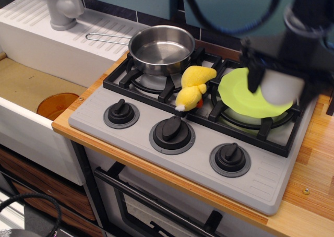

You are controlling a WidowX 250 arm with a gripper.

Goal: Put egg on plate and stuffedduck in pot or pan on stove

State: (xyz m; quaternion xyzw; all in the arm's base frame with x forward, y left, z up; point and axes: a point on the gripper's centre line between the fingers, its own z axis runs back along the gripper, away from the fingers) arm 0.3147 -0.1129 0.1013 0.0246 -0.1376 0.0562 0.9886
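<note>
My gripper [278,80] is shut on the white egg [278,89] and holds it just above the right side of the lime-green plate [239,93], which rests on the right burner grate. The yellow stuffed duck [194,85] lies on the grate between the plate and the shiny steel saucepan [161,48], which stands empty on the back left burner of the grey stove [198,158]. The arm is motion-blurred and hides the plate's far right rim.
Three black knobs [171,130] line the stove's front. A white sink unit with a grey tap [61,7] lies at the left, with an orange disc [56,104] in the basin. Wooden counter [313,169] runs along the right.
</note>
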